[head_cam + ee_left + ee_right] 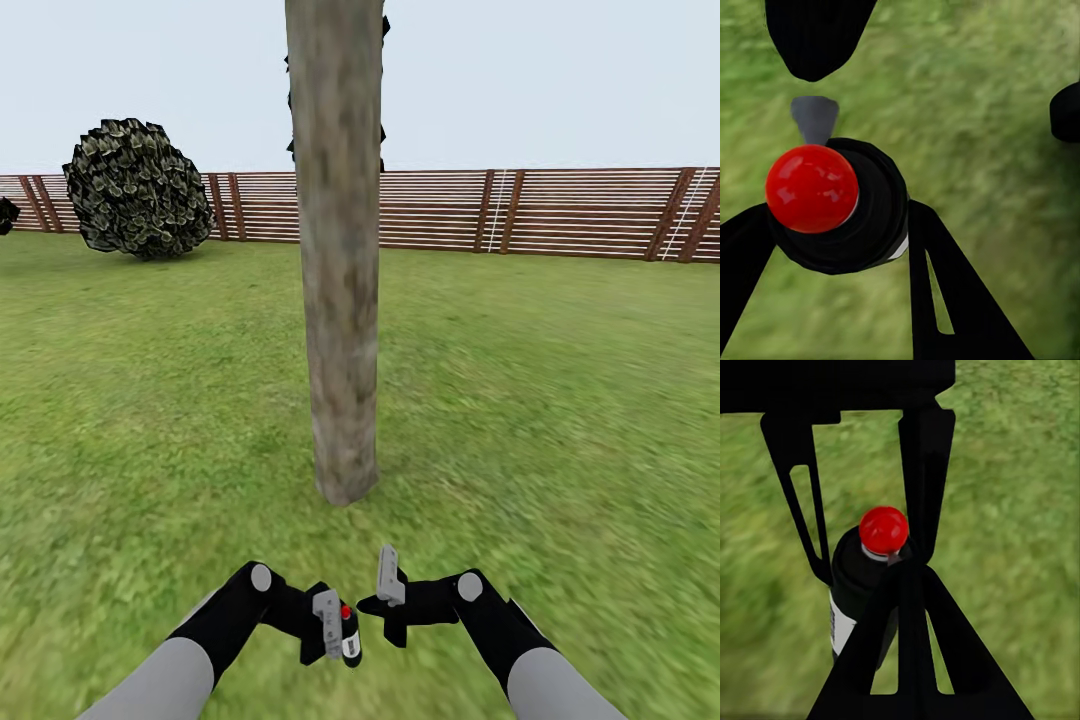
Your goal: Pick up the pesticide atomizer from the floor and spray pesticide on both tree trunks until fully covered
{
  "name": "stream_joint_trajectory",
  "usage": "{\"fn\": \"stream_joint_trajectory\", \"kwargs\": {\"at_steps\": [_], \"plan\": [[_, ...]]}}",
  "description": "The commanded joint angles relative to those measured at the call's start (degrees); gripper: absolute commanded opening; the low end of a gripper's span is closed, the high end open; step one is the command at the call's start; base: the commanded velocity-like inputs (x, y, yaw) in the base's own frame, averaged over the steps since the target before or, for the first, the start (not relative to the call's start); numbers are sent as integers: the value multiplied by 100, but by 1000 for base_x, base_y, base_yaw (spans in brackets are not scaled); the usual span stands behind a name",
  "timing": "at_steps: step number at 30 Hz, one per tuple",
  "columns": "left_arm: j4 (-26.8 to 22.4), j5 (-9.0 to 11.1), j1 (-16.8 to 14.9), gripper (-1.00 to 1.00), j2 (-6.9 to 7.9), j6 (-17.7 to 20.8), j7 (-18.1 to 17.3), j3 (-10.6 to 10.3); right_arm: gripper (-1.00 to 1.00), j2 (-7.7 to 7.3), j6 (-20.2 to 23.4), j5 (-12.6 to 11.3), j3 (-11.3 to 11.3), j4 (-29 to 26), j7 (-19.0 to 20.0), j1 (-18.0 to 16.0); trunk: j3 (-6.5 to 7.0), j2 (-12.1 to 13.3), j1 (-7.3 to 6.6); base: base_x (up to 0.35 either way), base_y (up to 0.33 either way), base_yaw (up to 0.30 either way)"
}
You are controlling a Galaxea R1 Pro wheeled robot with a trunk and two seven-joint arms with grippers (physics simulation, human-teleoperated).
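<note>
A thick, pale grey-brown mottled tree trunk [340, 300] rises from the lawn straight ahead, a short way beyond both grippers. My left gripper [335, 625] is shut on the pesticide atomizer [348, 632], a stubby black sprayer with a red top and a pale band. In the left wrist view the atomizer [840, 210] sits between the two spread black fingers [945, 300], its red cap towards the camera. My right gripper [388, 582] hangs just right of it, shut on nothing. In the right wrist view its closed tips [907, 574] lie just in front of the atomizer [859, 585].
Green lawn [560, 420] spreads all round the trunk. A brown slatted fence [560, 212] closes the far side. A round dark bush [135, 190] stands at the back left by the fence. Dark foliage [384, 30] peeks out behind the trunk.
</note>
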Motion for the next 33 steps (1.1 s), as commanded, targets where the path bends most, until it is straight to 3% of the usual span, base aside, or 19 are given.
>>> {"fn": "stream_joint_trajectory", "kwargs": {"at_steps": [1, 27, 31, 33], "plan": [[-2, 3, 0, -100, 0, 0, 2, 1, -100, 0, 0, 0, 0, 0, 0, 0, 0, 0, 0, 0, 0, 0], [-1, 3, 0, -100, -84, -9, 40, 1, -100, 0, -1, 0, 0, 0, 0, 0, 0, 0, 0, 0, 0, 0], [13, -20, 13, -100, -42, -9, 43, 1, -100, 0, -1, 0, 0, 0, 0, 0, 0, 0, 0, 0, 0, 0], [25, -58, 35, -100, 91, -16, 48, 8, -100, 0, -1, 0, 0, 0, 0, 0, 0, 0, 0, 0, 0, 0]]}}
